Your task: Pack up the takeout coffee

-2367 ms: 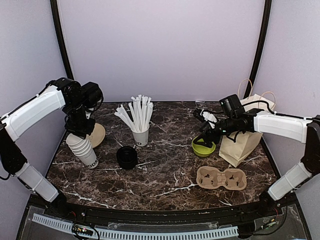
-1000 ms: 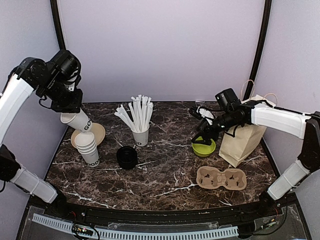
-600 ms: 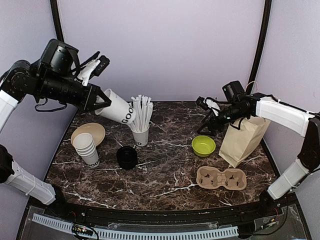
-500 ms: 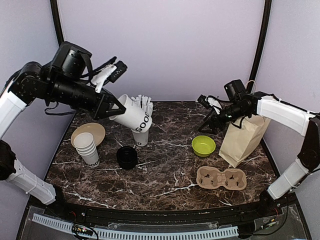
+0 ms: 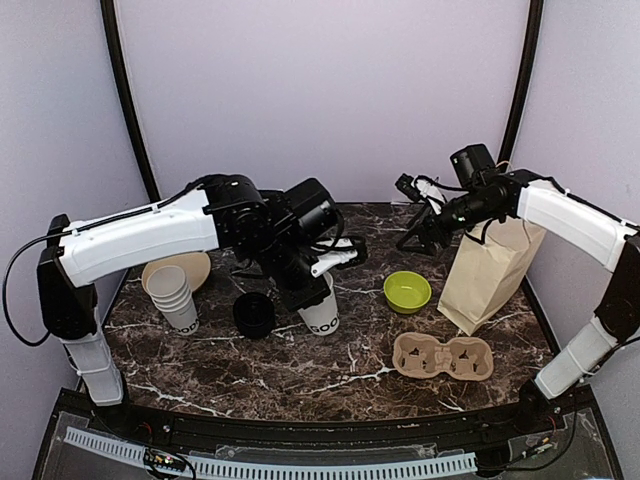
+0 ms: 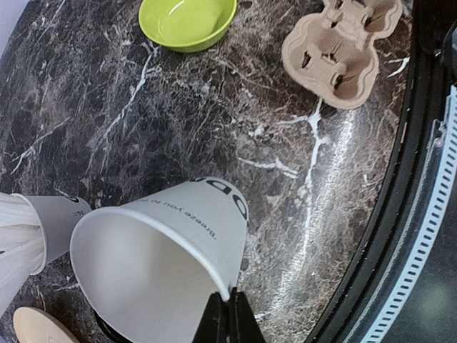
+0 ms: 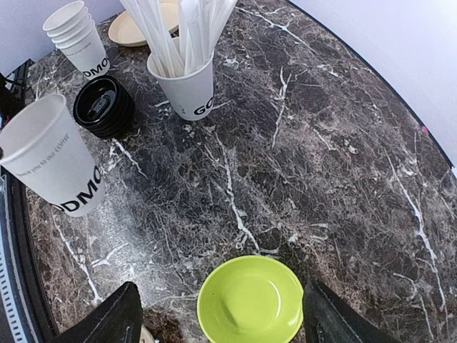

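One takeout coffee cup (image 5: 323,312), white with black lettering, is held mouth-up and uncovered in the air above the middle of the surface (image 5: 330,375). It is just right of one stack of black lids (image 5: 254,314). The left claw (image 6: 228,316) is pinched tight on the cup's rim wall, reaching in from above.

The right claw (image 5: 418,238) hangs over the far right of the surface, its two fingers spread wide with nothing between them. One green bowl (image 5: 407,291) lies below it.

One stack of lidless cups (image 5: 175,297) sits at the left, four of them as far as the crowded rims can be counted. One tan plate (image 5: 195,265) lies just beyond it. One cup of straws (image 7: 184,89), holding a full bundle, stands on the far side of the lids.

One cup carrier (image 5: 442,356) with two wells lies near and to the right. One paper bag (image 5: 490,275) stands upright to the right of the bowl.
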Controlling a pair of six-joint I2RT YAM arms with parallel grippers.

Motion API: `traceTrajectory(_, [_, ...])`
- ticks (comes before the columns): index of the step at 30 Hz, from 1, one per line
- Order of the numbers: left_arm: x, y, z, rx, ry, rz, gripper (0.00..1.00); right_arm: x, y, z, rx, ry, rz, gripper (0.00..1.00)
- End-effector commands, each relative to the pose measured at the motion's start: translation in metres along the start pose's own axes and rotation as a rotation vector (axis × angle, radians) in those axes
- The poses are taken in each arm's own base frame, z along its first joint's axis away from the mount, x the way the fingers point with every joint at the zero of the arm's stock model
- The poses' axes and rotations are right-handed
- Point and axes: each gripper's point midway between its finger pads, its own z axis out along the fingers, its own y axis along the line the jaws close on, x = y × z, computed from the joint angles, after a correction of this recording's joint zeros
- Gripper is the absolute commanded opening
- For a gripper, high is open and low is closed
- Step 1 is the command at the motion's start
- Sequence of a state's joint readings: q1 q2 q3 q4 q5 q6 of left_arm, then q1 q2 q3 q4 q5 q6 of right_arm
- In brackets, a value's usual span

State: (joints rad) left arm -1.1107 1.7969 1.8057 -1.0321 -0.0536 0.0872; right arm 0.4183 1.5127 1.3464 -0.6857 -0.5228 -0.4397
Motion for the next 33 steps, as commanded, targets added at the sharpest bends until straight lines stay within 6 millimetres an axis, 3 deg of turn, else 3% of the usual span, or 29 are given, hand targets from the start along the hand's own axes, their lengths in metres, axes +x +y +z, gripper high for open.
traceTrajectory(1, [0.000,0.001,0.003,-0.032,0.021,0.073,0.00,-0.006,0.000,-0.005,0.020,-0.012,-0.008,0.78])
traceTrajectory(6, [0.006,-0.013,0.034,-0.033,0.061,0.123,0.00,-0.001,-0.004,0.003,0.013,0.004,0.002,0.78])
traceTrajectory(13, [0.016,-0.040,0.063,0.018,0.105,0.175,0.00,-0.003,-0.007,0.007,0.006,0.009,0.007,0.77])
traceTrajectory(21, [0.035,-0.048,0.084,-0.021,0.181,0.187,0.00,0.000,-0.004,0.010,-0.008,0.006,0.018,0.77])
traceTrajectory(22, [0.036,-0.049,0.084,-0.019,0.187,0.187,0.02,0.000,-0.003,0.010,-0.012,0.003,0.018,0.77])
traceTrajectory(27, [0.032,-0.054,0.076,-0.029,0.188,0.189,0.31,-0.004,0.000,0.006,-0.014,-0.013,0.010,0.77])
traceTrajectory(33, [0.008,-0.048,0.029,-0.062,0.091,0.163,0.46,-0.005,0.004,-0.001,-0.009,-0.025,-0.001,0.77])
